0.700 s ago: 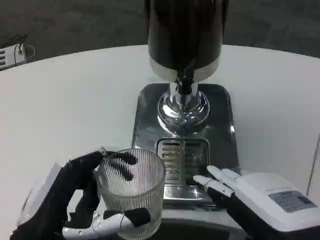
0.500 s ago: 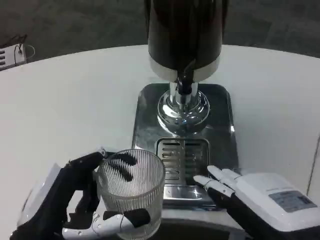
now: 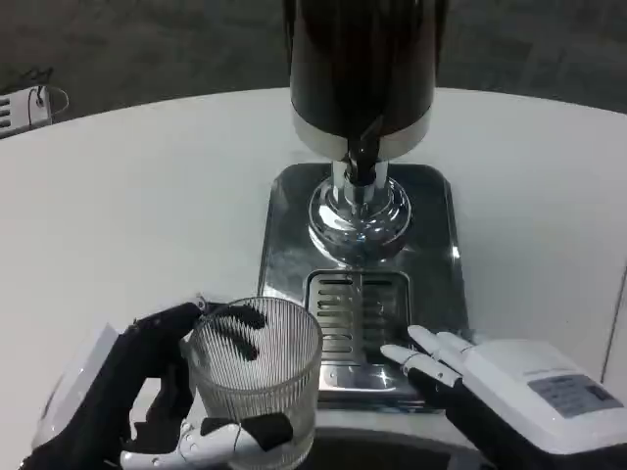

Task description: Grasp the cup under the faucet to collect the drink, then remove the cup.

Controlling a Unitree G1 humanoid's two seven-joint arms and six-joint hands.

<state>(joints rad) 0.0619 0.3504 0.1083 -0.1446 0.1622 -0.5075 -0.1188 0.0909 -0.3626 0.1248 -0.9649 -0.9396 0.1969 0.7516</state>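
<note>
The left hand (image 3: 147,397) holds the ribbed glass cup (image 3: 255,377) at the near left, just beside the dispenser's (image 3: 361,78) drip tray (image 3: 358,308), not under the faucet (image 3: 361,162). The right hand (image 3: 490,387) hovers near the tray's near right corner, well above the white surface (image 3: 127,206), fingers (image 3: 421,352) extended, holding nothing.

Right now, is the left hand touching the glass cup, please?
Touching: in the head view the left hand wraps its fingers around the ribbed glass cup.
</note>
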